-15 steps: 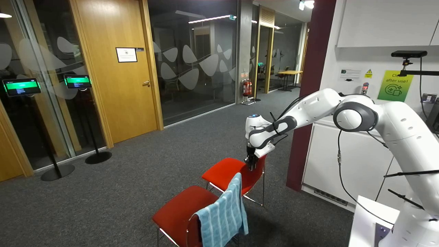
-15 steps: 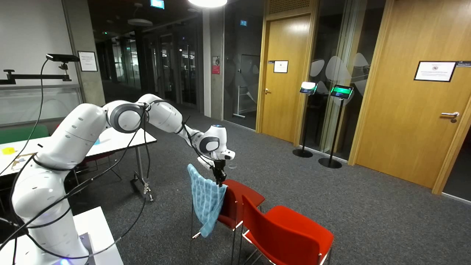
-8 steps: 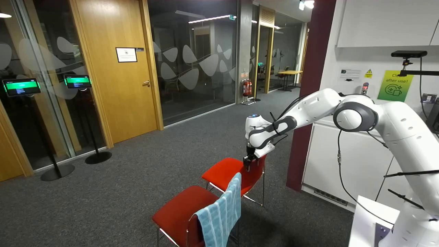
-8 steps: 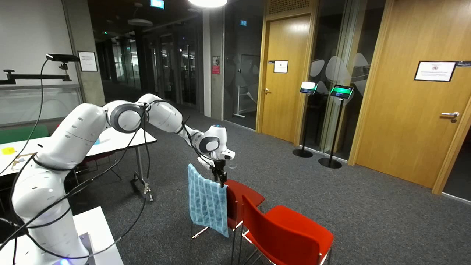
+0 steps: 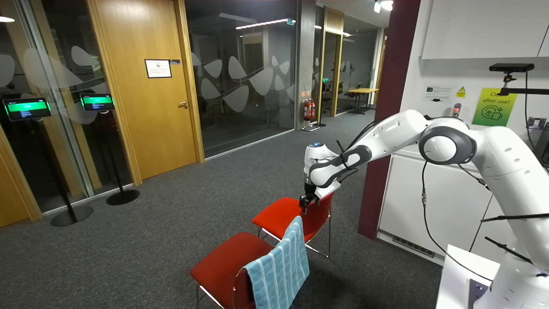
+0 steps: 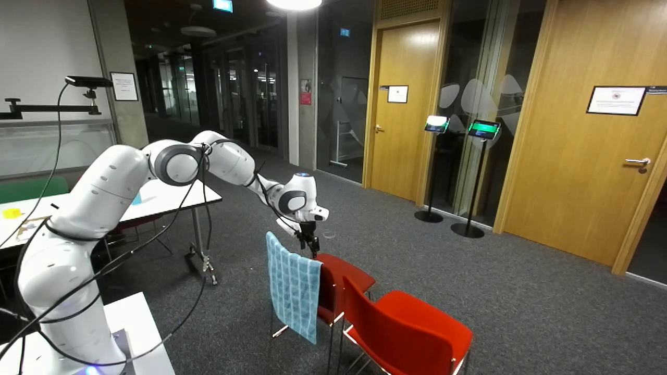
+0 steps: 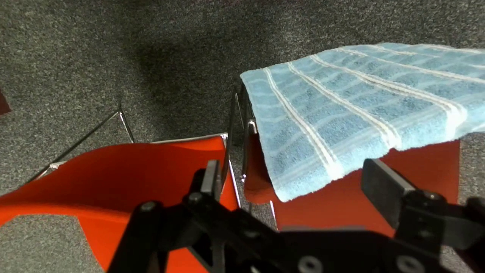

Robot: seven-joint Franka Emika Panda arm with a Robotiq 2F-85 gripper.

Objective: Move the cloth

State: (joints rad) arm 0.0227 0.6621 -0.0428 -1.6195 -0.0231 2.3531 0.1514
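Observation:
The light blue-teal cloth [image 5: 281, 268] hangs over the backrest of a dark red chair [image 5: 231, 262], its larger part falling down the back. In the wrist view, white stripes cross the cloth [image 7: 360, 98], and its near edge lies over the front of the backrest. My gripper [image 7: 293, 174] is open, with bare fingers [image 7: 379, 185] set wide apart and no fabric pinched between them. In an exterior view the gripper [image 6: 309, 249] hovers just above the cloth's top edge [image 6: 294, 286], seemingly apart from it.
A brighter orange-red chair [image 6: 427, 323] stands right beside the dark red one; its backrest [image 7: 151, 170] is close to a finger in the wrist view. A white table [image 6: 177, 200] stands behind the arm. Two tablet stands [image 5: 113, 171] are near the doors.
The gripper has spread its fingers, let go of the cloth's top edge and lifted slightly away. The hanging part of the cloth has swung and spread out flatter behind the backrest.

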